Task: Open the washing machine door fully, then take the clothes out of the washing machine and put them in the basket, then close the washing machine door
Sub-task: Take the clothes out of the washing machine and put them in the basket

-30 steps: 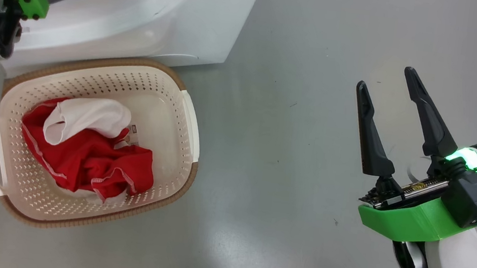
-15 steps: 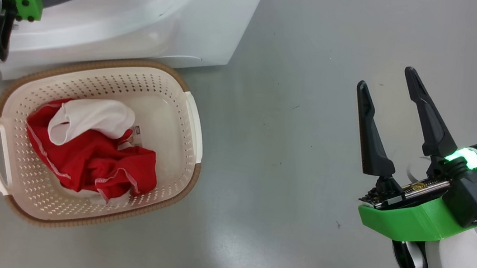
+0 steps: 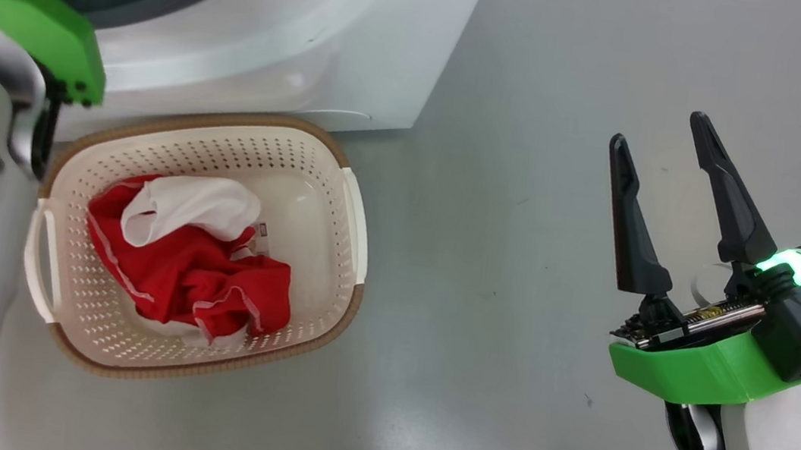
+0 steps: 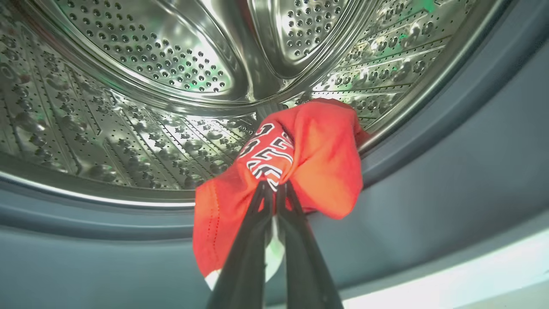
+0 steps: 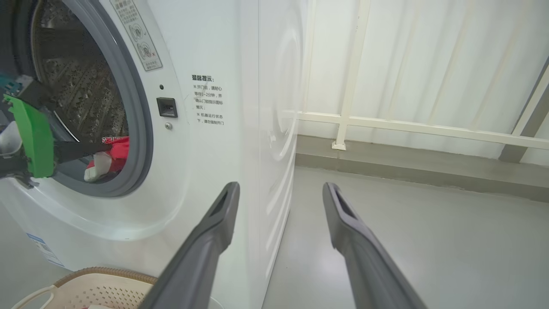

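Pinching: the left gripper point(image 4: 273, 188) has its jaws pressed together on a fold of a red garment point(image 4: 319, 159), right at the white-and-black lettering point(image 4: 266, 156).
Garment: bunched around the fingertips and draped over the drum point(image 4: 128, 86) lip onto the grey ring point(image 4: 450, 171).
Left arm: at the head view's upper left, with its green bracket point(image 3: 34, 31) in front of the washer point(image 3: 302, 29) opening. In the right wrist view its fingers reach level into the lower part of the opening.
Right gripper point(image 3: 658, 130): jaws spread wide and holding nothing, over bare floor point(image 3: 497, 306) to the right of the washer.
Right arm: the forearm rises from the lower right corner, fingers pointing up the view and tilted slightly left.
Basket point(image 3: 352, 211): on the floor just before the washer, beside the left arm.
In basket: crumpled red clothes point(image 3: 194, 284) with a white piece point(image 3: 189, 207) on top.
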You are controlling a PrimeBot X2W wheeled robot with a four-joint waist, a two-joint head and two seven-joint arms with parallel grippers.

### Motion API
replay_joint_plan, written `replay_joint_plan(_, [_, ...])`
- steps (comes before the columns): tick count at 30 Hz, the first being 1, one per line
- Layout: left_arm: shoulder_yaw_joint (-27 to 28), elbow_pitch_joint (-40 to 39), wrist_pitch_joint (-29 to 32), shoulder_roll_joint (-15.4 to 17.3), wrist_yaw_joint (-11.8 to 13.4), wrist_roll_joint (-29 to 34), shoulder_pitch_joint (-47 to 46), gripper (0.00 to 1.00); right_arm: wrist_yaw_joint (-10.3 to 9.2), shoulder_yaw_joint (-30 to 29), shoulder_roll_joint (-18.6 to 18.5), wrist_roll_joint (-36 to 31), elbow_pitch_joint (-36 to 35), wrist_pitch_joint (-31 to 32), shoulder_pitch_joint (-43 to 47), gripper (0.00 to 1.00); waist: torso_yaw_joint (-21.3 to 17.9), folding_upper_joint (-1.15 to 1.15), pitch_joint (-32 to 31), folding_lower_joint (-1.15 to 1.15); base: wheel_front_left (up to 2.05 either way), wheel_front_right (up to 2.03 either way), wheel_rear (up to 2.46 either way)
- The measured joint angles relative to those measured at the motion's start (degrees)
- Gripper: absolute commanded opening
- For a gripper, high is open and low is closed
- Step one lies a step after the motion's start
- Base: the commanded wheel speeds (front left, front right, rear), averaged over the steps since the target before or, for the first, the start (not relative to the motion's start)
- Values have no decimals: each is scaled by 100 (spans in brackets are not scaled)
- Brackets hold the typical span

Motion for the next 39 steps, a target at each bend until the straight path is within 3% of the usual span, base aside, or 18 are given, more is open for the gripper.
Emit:
replay_joint_plan(5, [71, -644, -267, -54, -40, -120, 478, 0, 0, -86, 0, 3, -1, 0, 0, 100, 135, 0, -111, 0, 0, 0, 0])
replay_joint_plan(10, [349, -1964, -280, -133, -30, -253, 1194, 0, 0, -127, 0, 3, -2, 0, 32, 100, 236, 0, -290, 0, 0, 0, 0])
replay_joint_plan(18, [647, -3445, -280, -241, 24, -201, 2529, 0, 0, -169, 1, 3, 11, 0, 302, 100, 329, 0, -699, 0, 0, 0, 0])
replay_joint_plan(27, [751, -4563, -280, -442, 26, -96, 3692, 0, 0, -287, 2, 4, 60, 0, 636, 100, 422, 0, -1198, 0, 0, 0, 0])
replay_joint_plan(39, [648, -5546, -279, -579, 79, -41, 4452, 0, 0, -267, 3, 4, 27, 0, 710, 100, 619, 0, -1494, 0, 0, 0, 0])
